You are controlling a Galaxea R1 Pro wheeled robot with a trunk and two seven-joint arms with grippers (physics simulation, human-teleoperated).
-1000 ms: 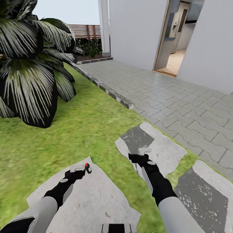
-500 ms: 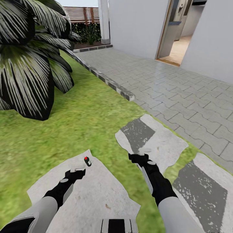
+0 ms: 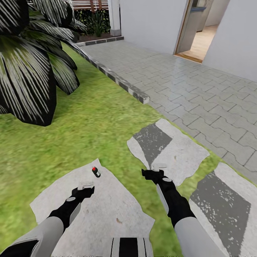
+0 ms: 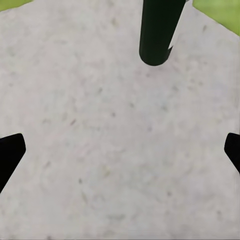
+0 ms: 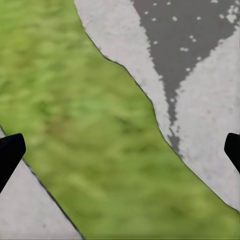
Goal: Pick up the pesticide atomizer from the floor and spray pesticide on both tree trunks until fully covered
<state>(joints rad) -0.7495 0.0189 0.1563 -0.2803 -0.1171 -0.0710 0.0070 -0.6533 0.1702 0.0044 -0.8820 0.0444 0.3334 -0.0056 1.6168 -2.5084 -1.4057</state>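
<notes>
Where the lawn (image 3: 92, 132) meets a pale stepping stone (image 3: 103, 207), the pesticide atomizer (image 3: 96, 172) (black, red-capped) stands upright near the stone's far corner, just ahead of the left pincer (image 3: 85, 185). Both pincers gape wide, holding nothing; right pincer (image 3: 159, 167) hangs over grass beside a second stone (image 3: 178, 153).

Bright green lawn (image 3: 89, 128) with pale stepping stones (image 3: 171, 150) up near. Grey brick paving (image 3: 185, 85) on the right, white house wall (image 3: 150, 21) and open doorway (image 3: 200, 32) far right. Big spiky palm (image 3: 28, 64) far left.
</notes>
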